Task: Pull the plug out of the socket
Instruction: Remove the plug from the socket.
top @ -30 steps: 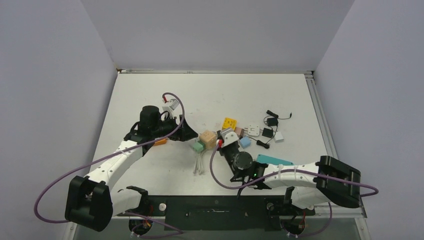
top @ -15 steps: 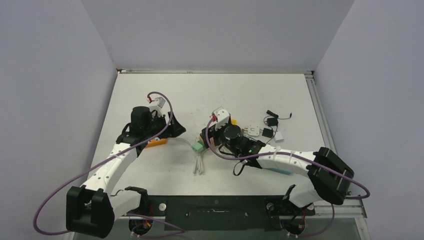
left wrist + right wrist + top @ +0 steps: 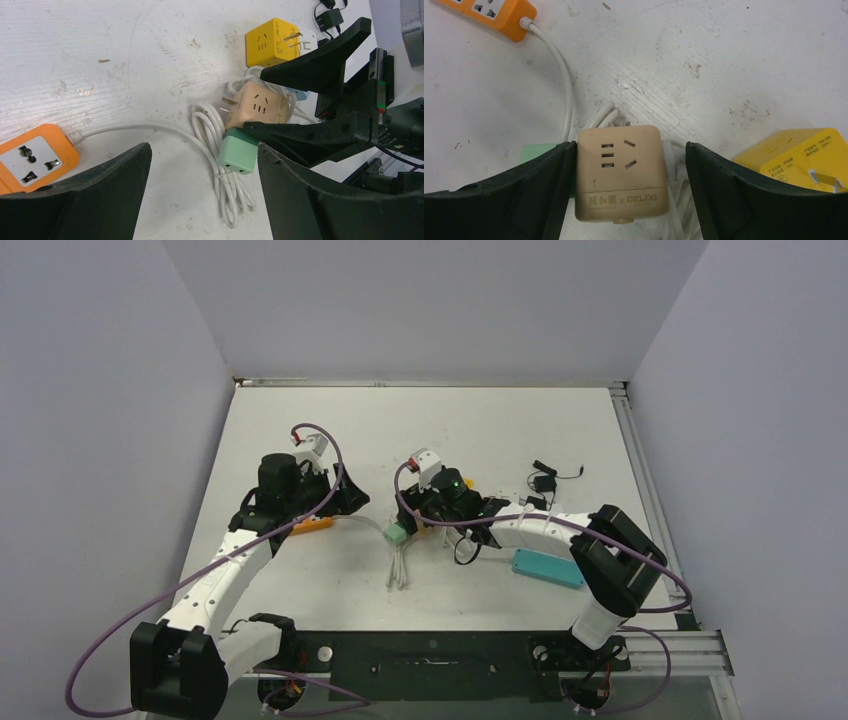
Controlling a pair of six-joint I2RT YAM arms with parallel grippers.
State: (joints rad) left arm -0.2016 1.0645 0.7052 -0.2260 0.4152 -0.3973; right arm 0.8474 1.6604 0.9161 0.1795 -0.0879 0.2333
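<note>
A beige cube socket (image 3: pixel 621 172) lies on the table, with a white plug (image 3: pixel 672 160) in its right side. The plug's white cord (image 3: pixel 566 107) runs to a teal box. My right gripper (image 3: pixel 629 150) is open and straddles the beige cube. Its left finger is against the cube; its right finger stands apart, beyond the plug. My left gripper (image 3: pixel 200 200) is open and empty above the coiled cord (image 3: pixel 222 185), left of a green cube (image 3: pixel 239 151). In the top view the left gripper (image 3: pixel 350 498) is near the right gripper (image 3: pixel 415 523).
A yellow cube adapter (image 3: pixel 799 157) lies right of the beige cube. The green cube (image 3: pixel 397 534) touches the beige cube's left side. A teal box (image 3: pixel 547 568) and black adapters (image 3: pixel 543 483) lie to the right. The orange strip (image 3: pixel 312 526) lies under my left arm.
My right arm has swung forward and left, bringing its open gripper down around the beige cube. My left gripper has drawn back to the left, away from the cubes.
</note>
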